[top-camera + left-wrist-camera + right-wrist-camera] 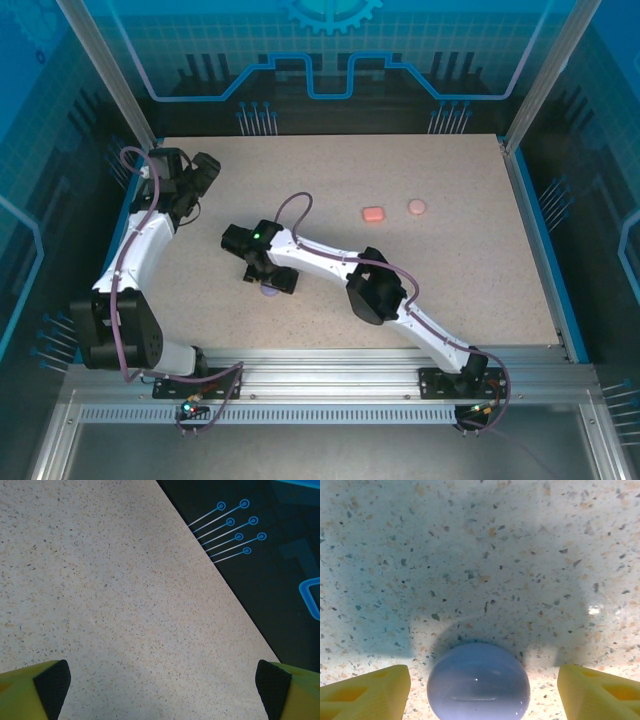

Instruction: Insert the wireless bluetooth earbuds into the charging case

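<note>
Right claw (484, 676) straddles the lavender charging case (478, 682) with its jaws apart; left claw (162, 682) stands wide open over bare table (110, 595).

From above, the lavender charging case lies at about 8 o'clock from the table's middle, under the right claw. In the right wrist view its yellow fingers (367, 690) stand at 9 and 3 o'clock of the closed case, with a gap on each side. A coral case (373, 214) lies at about 1 o'clock from the middle, a pale pink case (417, 207) near it at 3 o'clock. The left claw is in the table's 10 o'clock corner.
</note>
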